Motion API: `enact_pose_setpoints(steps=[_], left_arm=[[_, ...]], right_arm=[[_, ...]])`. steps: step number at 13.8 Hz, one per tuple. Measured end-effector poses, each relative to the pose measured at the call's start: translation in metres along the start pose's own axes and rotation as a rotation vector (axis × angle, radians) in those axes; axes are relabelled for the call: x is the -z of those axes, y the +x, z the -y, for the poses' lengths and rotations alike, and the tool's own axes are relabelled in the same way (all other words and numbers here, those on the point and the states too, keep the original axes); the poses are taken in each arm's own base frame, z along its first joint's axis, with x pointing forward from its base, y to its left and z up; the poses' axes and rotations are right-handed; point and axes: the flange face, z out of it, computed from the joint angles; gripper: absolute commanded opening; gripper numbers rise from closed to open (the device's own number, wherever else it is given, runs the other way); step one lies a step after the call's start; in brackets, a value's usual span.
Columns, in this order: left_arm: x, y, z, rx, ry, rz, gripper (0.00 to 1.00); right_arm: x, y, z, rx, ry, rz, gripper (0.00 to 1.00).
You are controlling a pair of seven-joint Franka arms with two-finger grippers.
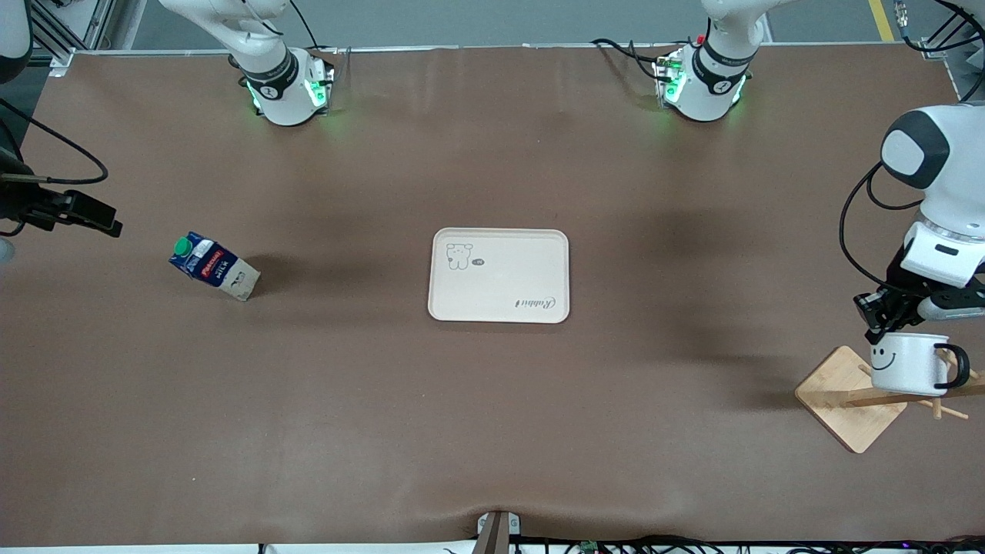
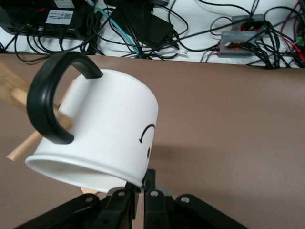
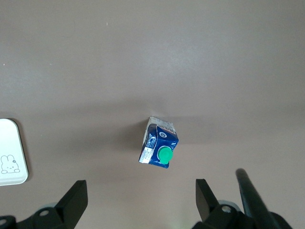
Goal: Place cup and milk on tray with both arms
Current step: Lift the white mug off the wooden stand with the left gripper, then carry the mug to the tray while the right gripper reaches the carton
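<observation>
Square wooden rack base (image 1: 850, 398) nearest; your left gripper (image 1: 885, 322) pinches the white smiley mug's (image 1: 908, 363) rim there. Lift next. Cream rectangular tray (image 1: 499, 275) centre. Right gripper (image 3: 140, 198), spread, hovers over the dark-blue milk carton (image 1: 214, 266).

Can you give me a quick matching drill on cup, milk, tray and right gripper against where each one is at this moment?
Things:
1. cup
2. milk
3. tray
4. right gripper

States:
A. bare, at the table's middle
B. fingers open, above the carton
C. rim pinched by the left gripper over the wooden rack
D. standing on the table, toward the right arm's end

Pairs: 1-C, 2-D, 3-A, 4-B
</observation>
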Motion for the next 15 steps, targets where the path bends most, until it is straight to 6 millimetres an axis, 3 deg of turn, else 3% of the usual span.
enact_pose_setpoints(steps=[4, 6, 9, 11, 15], left_arm=[[0.026, 0.012, -0.037, -0.001, -0.021, 0.054, 0.00], [0.033, 0.011, -0.066, 0.040, -0.033, 0.122, 0.00], [0.031, -0.005, -0.136, 0.191, -0.057, 0.205, 0.00], [0.022, -0.021, -0.187, 0.273, -0.079, 0.256, 0.00], [-0.006, -0.059, -0.277, 0.431, -0.115, 0.420, 0.00]], right_arm=[[0.000, -0.001, 0.015, 0.026, -0.002, 0.001, 1.00], [-0.001, -0.002, 0.022, 0.036, -0.004, 0.008, 1.00], [-0.011, 0.001, 0.015, 0.024, -0.007, 0.038, 1.00], [-0.029, 0.009, 0.011, 0.016, -0.012, 0.069, 1.00], [-0.066, 0.030, -0.018, -0.032, -0.007, 0.118, 1.00]])
